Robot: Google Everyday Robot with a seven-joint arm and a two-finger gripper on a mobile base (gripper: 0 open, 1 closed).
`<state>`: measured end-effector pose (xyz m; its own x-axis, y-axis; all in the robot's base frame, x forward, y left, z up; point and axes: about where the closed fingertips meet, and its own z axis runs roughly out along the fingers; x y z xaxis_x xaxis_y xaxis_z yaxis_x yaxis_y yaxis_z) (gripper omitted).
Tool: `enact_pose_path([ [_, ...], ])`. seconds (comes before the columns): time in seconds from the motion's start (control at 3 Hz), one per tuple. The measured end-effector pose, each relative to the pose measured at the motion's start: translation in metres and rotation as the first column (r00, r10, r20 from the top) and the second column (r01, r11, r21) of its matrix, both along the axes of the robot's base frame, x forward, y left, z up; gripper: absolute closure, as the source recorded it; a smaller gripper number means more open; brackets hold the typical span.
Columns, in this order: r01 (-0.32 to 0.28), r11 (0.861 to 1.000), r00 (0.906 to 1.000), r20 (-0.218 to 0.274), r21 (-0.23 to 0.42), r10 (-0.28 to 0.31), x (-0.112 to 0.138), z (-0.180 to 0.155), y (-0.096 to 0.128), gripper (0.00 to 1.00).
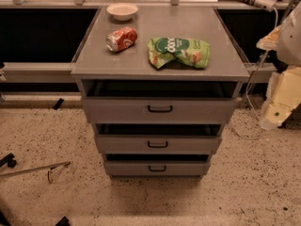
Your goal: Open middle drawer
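The grey cabinet (160, 67) has three stacked drawers. The middle drawer (122, 144) has a flat grey front with a small black bar handle (157, 144) at its centre. It stands out a little from the cabinet, with a dark gap showing above its front. My gripper (273, 112) is the cream-coloured end of the arm at the right edge of the view. It hangs well to the right of the cabinet, higher than the cabinet top, and touches nothing.
The top drawer (117, 109) and the bottom drawer (127, 168) also stand slightly out. On the cabinet top lie a white bowl (122, 11), a tipped orange can (121, 39) and a green chip bag (178, 52). Cables run at the right, and a rod (35, 169) lies on the speckled floor at the left.
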<state>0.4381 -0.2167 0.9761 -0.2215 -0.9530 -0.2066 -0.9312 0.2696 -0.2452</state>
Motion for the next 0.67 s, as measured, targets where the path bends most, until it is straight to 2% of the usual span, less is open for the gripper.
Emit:
enact_pose_path([
  [0.33, 0.000, 1.000, 1.0000, 0.000, 0.000, 0.000, 0.000, 0.000, 0.000, 0.00],
  [0.67, -0.017, 0.999, 0.9996, 0.022, 0.036, 0.016, 0.015, -0.016, 0.010, 0.00],
])
